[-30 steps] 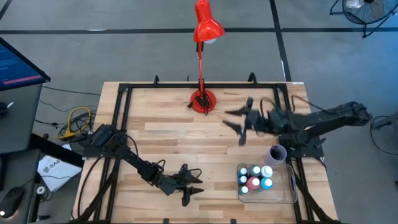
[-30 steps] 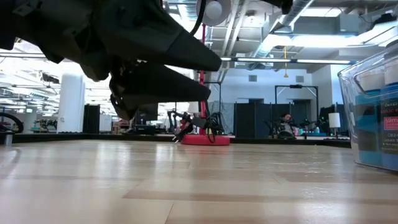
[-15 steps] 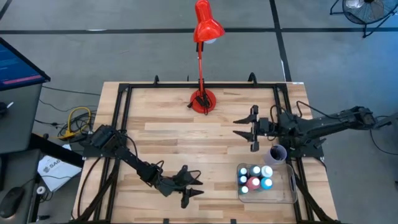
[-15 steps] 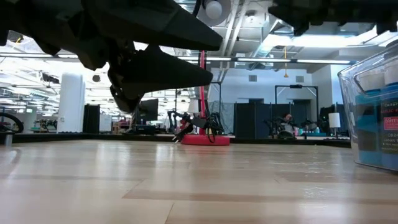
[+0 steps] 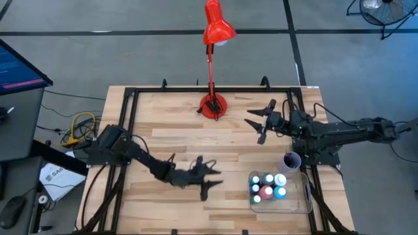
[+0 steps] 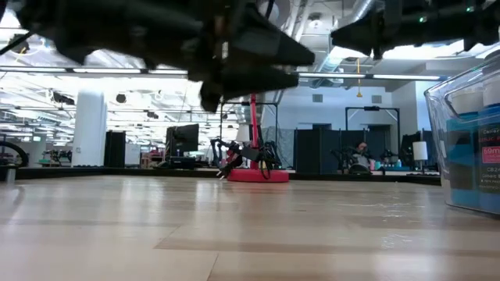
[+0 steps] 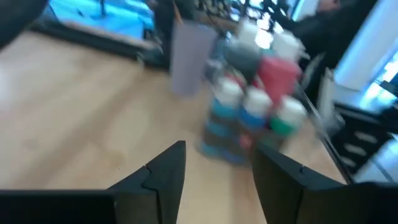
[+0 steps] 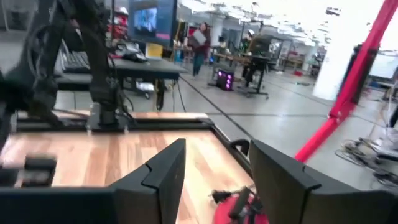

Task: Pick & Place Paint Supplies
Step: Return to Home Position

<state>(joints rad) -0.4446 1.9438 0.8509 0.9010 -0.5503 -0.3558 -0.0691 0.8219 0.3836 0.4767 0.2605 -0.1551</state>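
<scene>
Several white-capped paint bottles [image 5: 268,186] in blue, teal, red and green stand upright in a clear plastic tray [image 5: 307,202] at the table's near right; they also show ahead in the left wrist view [image 7: 255,106]. My left gripper [image 5: 210,183] hovers open over the table's near middle, left of the tray, pointing at the bottles with nothing between its fingers [image 7: 217,168]. My right gripper [image 5: 256,128] hangs open above the far right part of the table, right of the lamp base, and is also empty [image 8: 217,165].
A red desk lamp stands on its round base [image 5: 213,106] at the far middle. A lilac cup [image 5: 291,160] stands just beyond the tray. A black frame [image 5: 130,98] runs along the table's edges. Bare wood lies between the two grippers.
My left gripper has swung toward the table's right edge and the tray, rising slightly and rolling a little. My right gripper has come down and drawn toward the far right. Both stay open and empty. The bottles have not moved.
</scene>
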